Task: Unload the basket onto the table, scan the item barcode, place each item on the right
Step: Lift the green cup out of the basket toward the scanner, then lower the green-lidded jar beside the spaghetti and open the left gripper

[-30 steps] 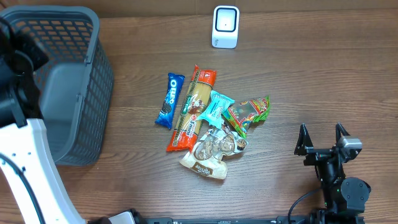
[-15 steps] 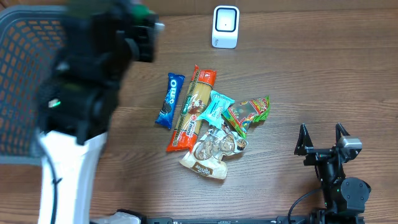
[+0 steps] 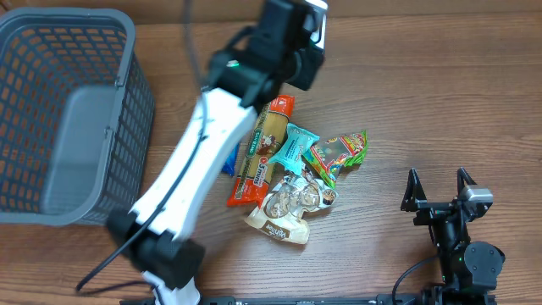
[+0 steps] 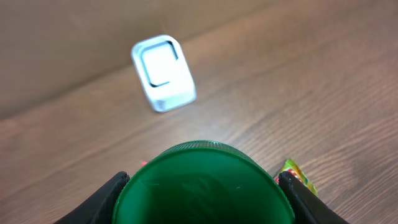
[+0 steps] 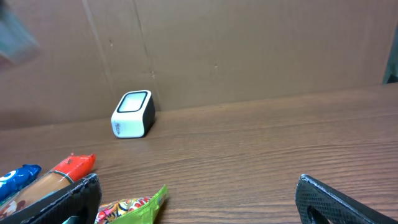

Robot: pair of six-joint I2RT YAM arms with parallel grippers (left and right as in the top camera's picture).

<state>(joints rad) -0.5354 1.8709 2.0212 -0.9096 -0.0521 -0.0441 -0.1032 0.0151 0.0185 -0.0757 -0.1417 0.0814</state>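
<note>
Left gripper (image 3: 292, 51): half closed, holding the green can (image 4: 202, 183) between its fingers.
Scanner (image 4: 163, 71): ahead of these jaws, near, not touching.
Right gripper (image 3: 437, 185): wide, empty, well apart.
Risk: barcode not visible; if it faces away from the scanner, probably no read.
Change: left arm has swung from the basket (image 3: 140, 102) to the scanner.

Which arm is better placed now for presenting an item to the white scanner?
Left. The left hand holds a green round item close before the scanner; the right hand stands open, empty, far from it.
</note>
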